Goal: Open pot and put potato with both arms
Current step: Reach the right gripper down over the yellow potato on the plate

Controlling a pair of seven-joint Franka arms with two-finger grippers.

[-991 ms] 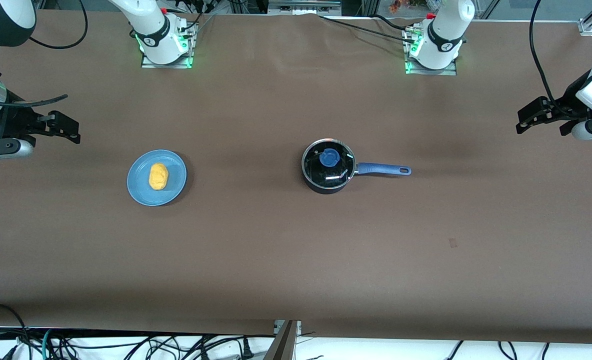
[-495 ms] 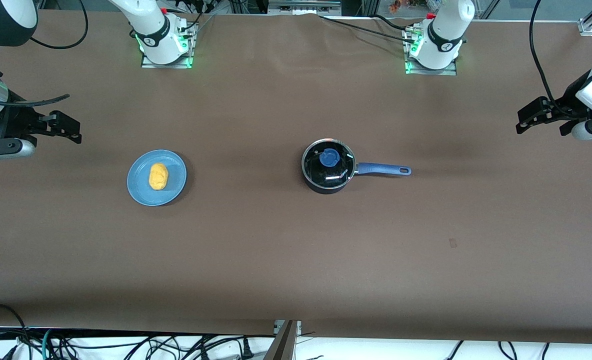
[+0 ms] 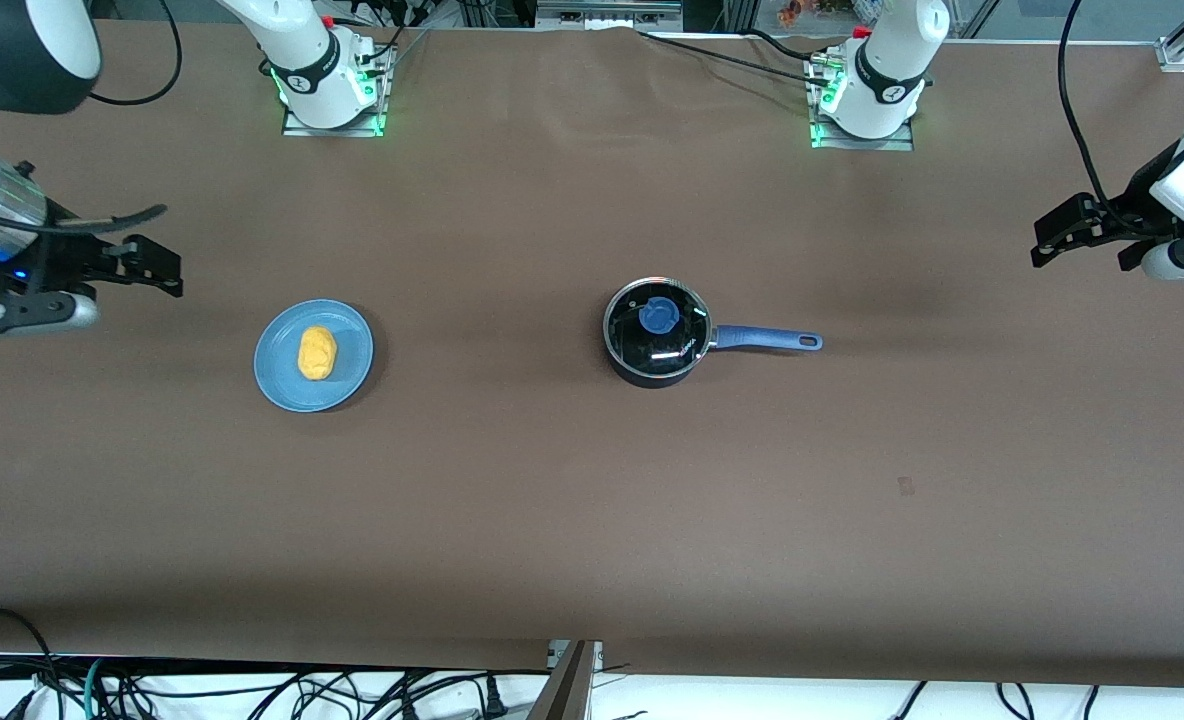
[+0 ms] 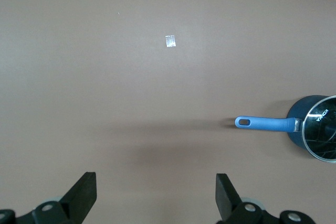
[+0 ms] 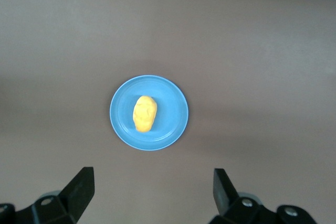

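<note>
The black pot (image 3: 655,335) stands mid-table with its glass lid and blue knob (image 3: 659,315) on it; its blue handle (image 3: 764,339) points toward the left arm's end. It also shows in the left wrist view (image 4: 315,128). The yellow potato (image 3: 317,353) lies on a light-blue plate (image 3: 350,375) toward the right arm's end, also in the right wrist view (image 5: 145,114). My left gripper (image 3: 1047,240) is open and empty, up in the air at its end of the table. My right gripper (image 3: 157,268) is open and empty, over the table beside the plate.
The two arm bases (image 3: 327,85) (image 3: 867,95) stand along the table's edge farthest from the front camera. A small pale mark (image 3: 906,486) lies on the brown tabletop, seen in the left wrist view (image 4: 170,41) too. Cables hang at the near edge.
My right gripper has moved a little toward the plate. The left arm, pot and potato have not moved.
</note>
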